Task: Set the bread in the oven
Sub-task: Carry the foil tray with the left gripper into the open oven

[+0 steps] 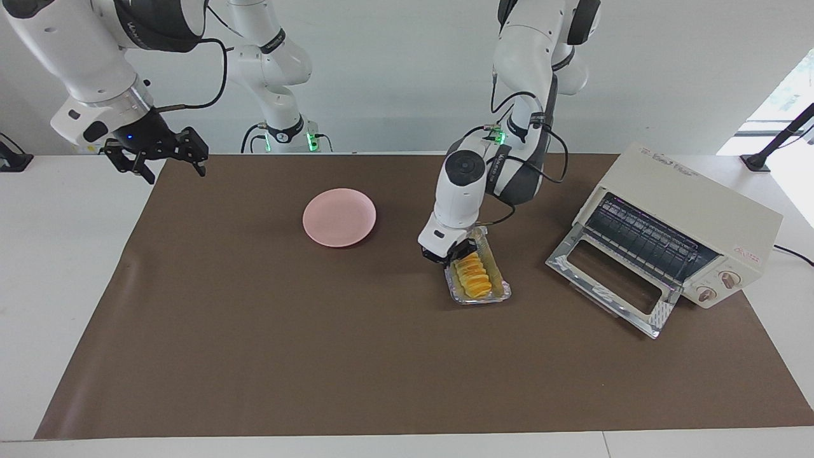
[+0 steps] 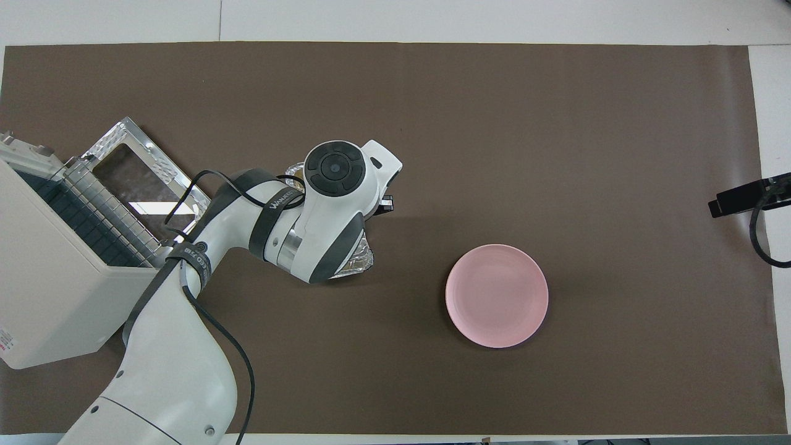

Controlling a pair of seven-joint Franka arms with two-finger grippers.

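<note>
Bread (image 1: 475, 275) lies in a crinkled foil tray (image 1: 502, 294), about mid-table, between the pink plate (image 1: 339, 217) and the oven (image 1: 680, 235). Left gripper (image 1: 459, 254) is down at the tray's robot-side end, right at the loaf; whether its fingers have closed on the bread I cannot tell, the wrist hides them. Oven sits at the left arm's end of the table, angled toward the tray, glass door (image 1: 612, 278) dropped flat, rack exposed; likely set so for a short carry. Right gripper (image 1: 166, 159) waits in the air over the mat's edge, fingers apart, holding nothing.
</note>
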